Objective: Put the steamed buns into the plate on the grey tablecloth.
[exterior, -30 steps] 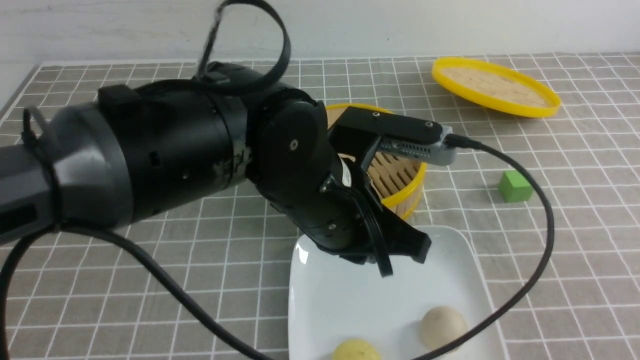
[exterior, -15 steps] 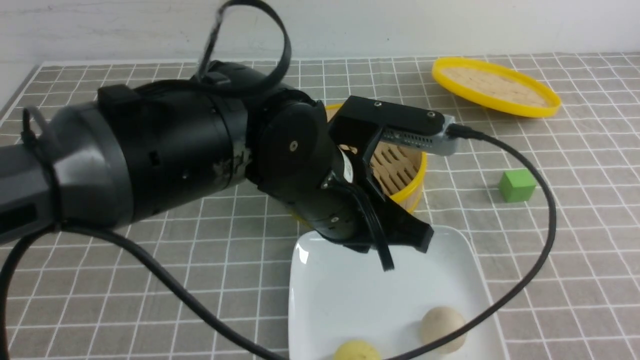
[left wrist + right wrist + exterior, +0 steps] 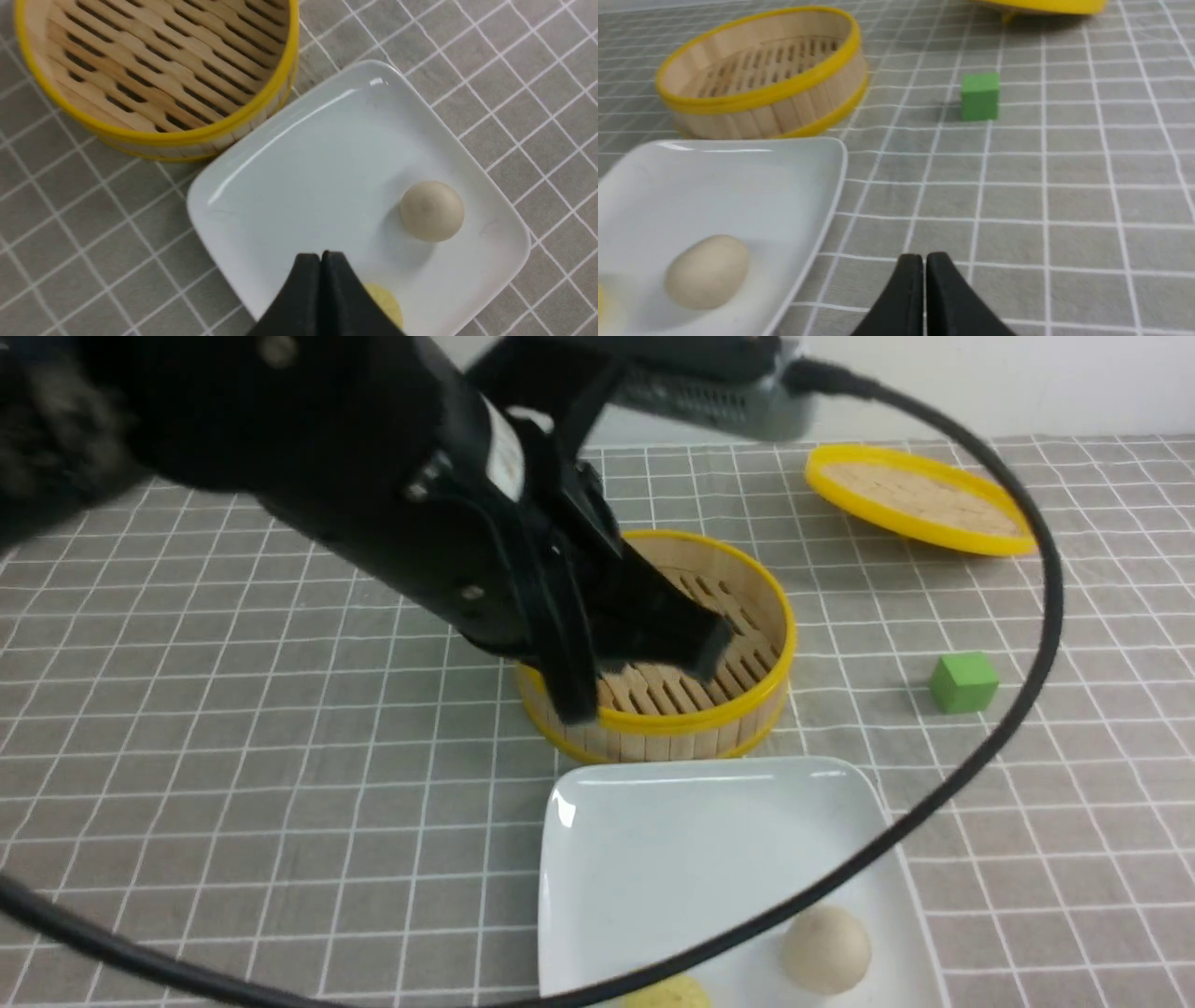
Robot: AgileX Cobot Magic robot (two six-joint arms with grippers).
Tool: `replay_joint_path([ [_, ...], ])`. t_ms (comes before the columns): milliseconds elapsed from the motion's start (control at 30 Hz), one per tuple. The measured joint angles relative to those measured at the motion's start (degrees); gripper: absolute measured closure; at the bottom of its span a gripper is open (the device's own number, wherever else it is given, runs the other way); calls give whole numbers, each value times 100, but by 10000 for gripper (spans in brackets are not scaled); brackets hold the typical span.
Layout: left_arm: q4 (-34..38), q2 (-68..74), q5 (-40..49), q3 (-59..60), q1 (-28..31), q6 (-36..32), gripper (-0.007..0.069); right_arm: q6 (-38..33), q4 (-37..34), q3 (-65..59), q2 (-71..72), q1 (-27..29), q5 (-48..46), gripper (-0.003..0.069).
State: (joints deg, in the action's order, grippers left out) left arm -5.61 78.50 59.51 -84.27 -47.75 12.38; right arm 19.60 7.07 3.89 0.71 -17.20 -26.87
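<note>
Two steamed buns lie in the white square plate [image 3: 579, 789] on the grey tablecloth [image 3: 233, 709]. The cream bun [image 3: 826, 947] sits near the plate's front right. At the frame's bottom edge the pale yellow bun [image 3: 667, 994] is half cut off. My left gripper [image 3: 702, 651] hangs shut and empty above the steamer basket, clear of the plate. In the left wrist view its shut gripper [image 3: 321, 255] partly hides the yellow bun [image 3: 385, 301], beside the cream bun [image 3: 432, 211]. My right gripper [image 3: 923, 256] is shut and empty, low over the cloth, right of the plate [image 3: 833, 158].
An empty yellow-rimmed bamboo steamer basket [image 3: 747, 709] stands just behind the plate. Its lid [image 3: 920, 495] lies at the far right and a green cube [image 3: 963, 681] sits right of the basket. The left arm's black cable [image 3: 1032, 644] loops across the plate's front.
My left arm has risen and drawn back from over the plate's rear edge to above the basket. Both buns stay put in the plate.
</note>
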Motion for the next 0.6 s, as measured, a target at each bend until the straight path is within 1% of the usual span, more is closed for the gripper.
replay_joint_path([
  [133, -521, -490, 304, -39, 0, 322, 622, 0, -65, -365, 0, 859, 199, 629],
  [233, -908, -851, 528, -39, 0, 473, 622, 0, -116, -474, 0, 1270, 292, 629],
  [267, -926, -903, 570, -39, 0, 483, 622, 0, -116, -474, 0, 1291, 292, 629],
  [300, -1063, -1080, 745, -39, 0, 511, 622, 0, -182, -474, 0, 1458, 287, 626],
  [400, -1242, -1410, 1134, -41, 0, 516, 622, 0, -424, -474, 0, 1720, 287, 622],
  [533, -1412, -1753, 1134, 13, 0, 522, 621, 0, -587, -474, 0, 2037, 292, 617],
  [600, -1520, -1984, 1134, 157, 0, 522, 621, 0, -584, -474, 0, 2081, 292, 615],
])
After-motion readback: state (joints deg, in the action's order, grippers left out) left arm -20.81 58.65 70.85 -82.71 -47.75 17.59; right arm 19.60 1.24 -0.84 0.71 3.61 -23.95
